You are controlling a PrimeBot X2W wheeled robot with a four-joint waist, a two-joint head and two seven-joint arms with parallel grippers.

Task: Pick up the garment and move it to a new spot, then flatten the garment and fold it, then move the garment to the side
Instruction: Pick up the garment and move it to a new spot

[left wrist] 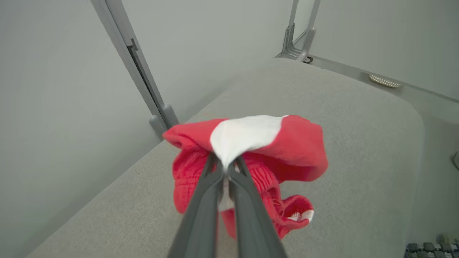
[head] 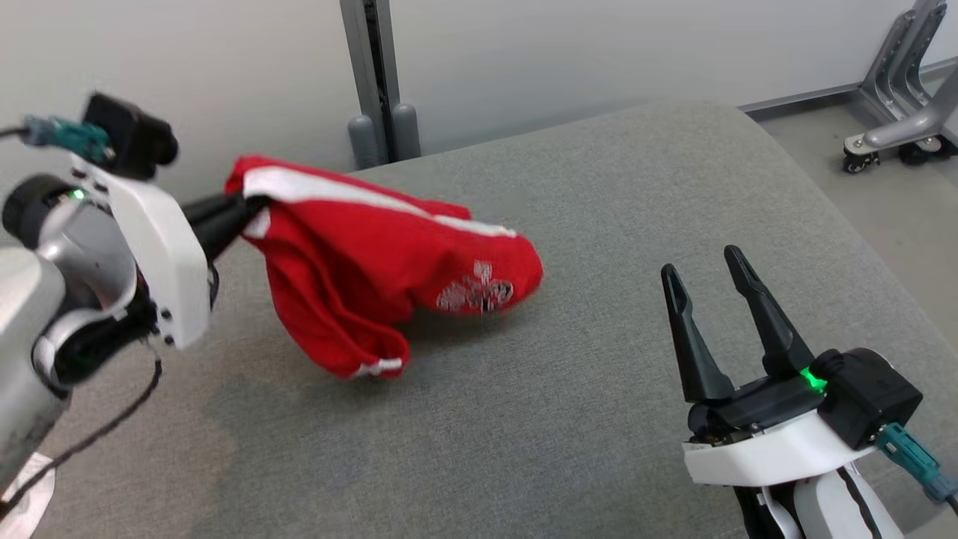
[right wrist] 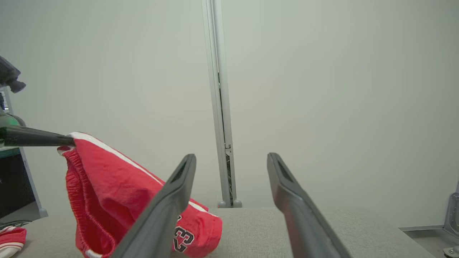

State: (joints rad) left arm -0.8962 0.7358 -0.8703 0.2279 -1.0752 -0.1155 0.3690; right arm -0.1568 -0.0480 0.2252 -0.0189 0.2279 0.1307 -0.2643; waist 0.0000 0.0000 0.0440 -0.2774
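You're early in the job, step 1 of 3 by my read. Your left gripper (head: 241,211) is pinched tight on the shorts (head: 359,262) at the white-striped waistband end. In the L wrist view its fingers (left wrist: 204,200) sit nearly together w/ white cloth squeezed between them.

The shorts are half lifted. The held end is up off the table (head: 614,224), the far end w/ the print looks to rest on the grey top, and a leg hangs below. They sit toward the table's left-rear.

Your right gripper (head: 703,263) is spread wide, holding nothing, well apart from the shorts at right-front.

Done: the pick. Left, as I judge it: set down at a new spot, flatten, fold, shift aside. The shorts are bunched, so flattening will prob. need both grippers.
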